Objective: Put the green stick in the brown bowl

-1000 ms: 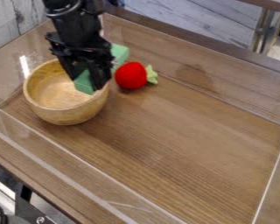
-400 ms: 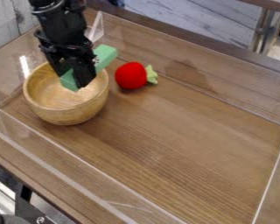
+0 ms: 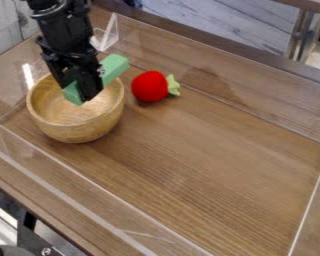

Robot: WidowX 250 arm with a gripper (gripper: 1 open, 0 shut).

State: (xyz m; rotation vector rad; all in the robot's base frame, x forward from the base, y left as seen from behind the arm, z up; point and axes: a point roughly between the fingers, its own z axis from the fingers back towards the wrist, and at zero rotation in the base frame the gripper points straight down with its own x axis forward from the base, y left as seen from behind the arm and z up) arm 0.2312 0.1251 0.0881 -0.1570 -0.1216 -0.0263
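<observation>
The brown bowl (image 3: 72,124) stands at the left of the wooden table, round and thick-walled. My black gripper (image 3: 80,92) hangs over its far inner side, shut on the green stick (image 3: 107,72). The stick is tilted, its upper end poking out to the right of the fingers above the bowl's far rim, its lower end down between them inside the bowl.
A red strawberry-like toy (image 3: 152,87) with a green leaf lies just right of the bowl. Clear plastic walls (image 3: 69,215) fence the table's front and left sides. A grey plank wall and a metal table leg (image 3: 302,42) stand at the back.
The gripper has moved left with the green stick, from over the bowl's right rim to above the bowl's inside. The bowl and strawberry toy have not moved.
</observation>
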